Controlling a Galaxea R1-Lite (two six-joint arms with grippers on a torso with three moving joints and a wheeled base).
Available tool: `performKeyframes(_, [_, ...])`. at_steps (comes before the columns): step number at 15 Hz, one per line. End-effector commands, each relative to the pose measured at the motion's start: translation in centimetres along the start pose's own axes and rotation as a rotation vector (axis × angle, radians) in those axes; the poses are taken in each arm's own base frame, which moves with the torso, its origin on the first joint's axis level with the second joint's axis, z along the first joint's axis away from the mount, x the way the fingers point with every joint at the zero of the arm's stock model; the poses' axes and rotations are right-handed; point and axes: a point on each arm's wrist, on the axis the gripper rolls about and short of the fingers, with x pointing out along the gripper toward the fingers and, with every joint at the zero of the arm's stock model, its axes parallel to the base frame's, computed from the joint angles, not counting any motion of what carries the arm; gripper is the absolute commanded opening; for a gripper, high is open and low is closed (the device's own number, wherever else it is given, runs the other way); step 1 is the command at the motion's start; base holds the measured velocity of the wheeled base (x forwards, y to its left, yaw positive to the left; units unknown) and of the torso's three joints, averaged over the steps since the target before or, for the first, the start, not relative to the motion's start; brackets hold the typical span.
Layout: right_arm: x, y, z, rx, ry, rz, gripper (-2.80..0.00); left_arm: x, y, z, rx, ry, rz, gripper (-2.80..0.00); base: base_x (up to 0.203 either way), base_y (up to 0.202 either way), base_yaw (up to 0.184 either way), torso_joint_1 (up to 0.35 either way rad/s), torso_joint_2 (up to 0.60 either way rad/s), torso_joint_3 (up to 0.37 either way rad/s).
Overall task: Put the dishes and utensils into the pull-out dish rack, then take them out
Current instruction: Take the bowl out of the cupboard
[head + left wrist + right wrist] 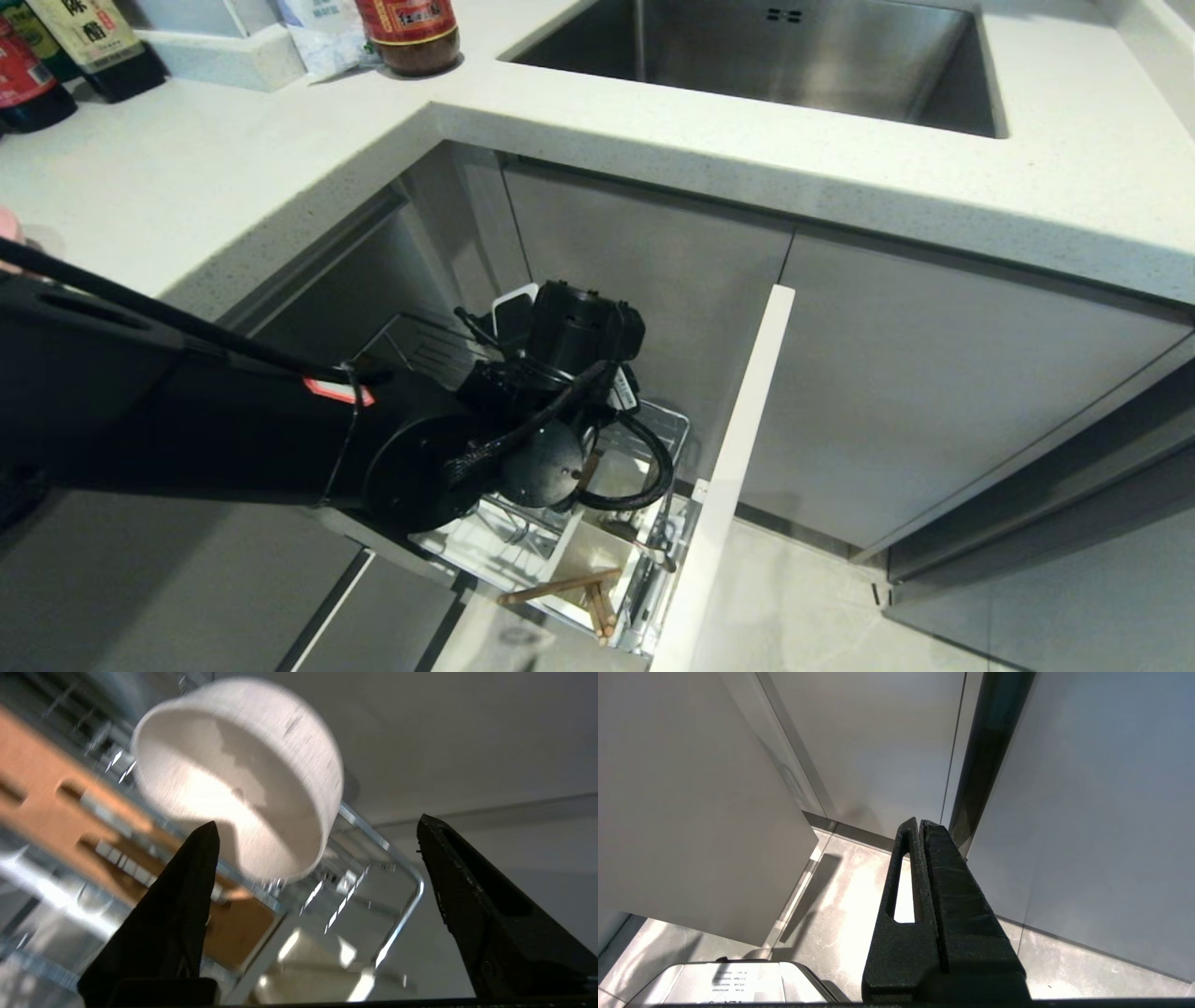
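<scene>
The pull-out dish rack (pixel 680 431) stands drawn out under the counter, its white panel front (pixel 738 439) to the right. My left arm reaches down into it, and the wrist hides the gripper in the head view. In the left wrist view my left gripper (pixel 315 822) is open, with nothing between its fingers. The cream bowl (pixel 243 779) lies tilted on the wire rack (pixel 418 886) just past one fingertip (pixel 205 835), above the slotted wooden strip (pixel 51 807). Wooden chopsticks (pixel 565 588) lean in the white utensil cup (pixel 583 551). A pale-pink sliver of the plate (pixel 7 229) shows on the counter's far left. My right gripper (pixel 921 822) hangs shut.
The steel sink (pixel 794 56) is set in the white counter (pixel 233 159) behind the rack. Sauce bottles (pixel 93 37) and a jar (pixel 411 33) stand at the back left. Grey cabinet fronts (pixel 934 373) flank the rack. The tiled floor (pixel 822 914) lies below my right gripper.
</scene>
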Motion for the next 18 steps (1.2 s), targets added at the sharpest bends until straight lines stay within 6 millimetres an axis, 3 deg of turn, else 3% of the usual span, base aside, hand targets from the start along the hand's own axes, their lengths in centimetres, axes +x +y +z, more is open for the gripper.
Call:
performKeyframes(1, [0.0, 0.0, 0.0, 0.0, 0.001, 0.0, -2.8, 1.7, -0.2, -1.0, 0.018, -0.01, 0.013, 0.0, 0.0, 0.0, 0.0, 0.0, 0.0, 0.0])
performKeyframes(9, [0.0, 0.0, 0.0, 0.001, 0.001, 0.0, -2.8, 4.9, -0.7, -0.7, 0.036, -0.006, -0.007, 0.0, 0.0, 0.0, 0.0, 0.0, 0.0, 0.0])
performKeyframes(15, [0.0, 0.0, 0.0, 0.001, 0.001, 0.0, -2.8, 5.5, -1.0, -0.8, 0.05, -0.007, -0.009, 0.0, 0.0, 0.0, 0.0, 0.0, 0.0, 0.0])
performKeyframes(16, [0.0, 0.0, 0.0, 0.001, 0.001, 0.0, -2.8, 5.4, -1.0, -0.8, 0.051, -0.008, -0.011, -2.8, 0.0, 0.0, 0.0, 0.0, 0.0, 0.0])
performKeyframes(18, [0.0, 0.0, 0.0, 0.001, 0.001, 0.0, -2.8, 5.3, -1.1, -0.6, 0.047, -0.015, -0.01, -2.8, 0.0, 0.0, 0.0, 0.0, 0.0, 0.0])
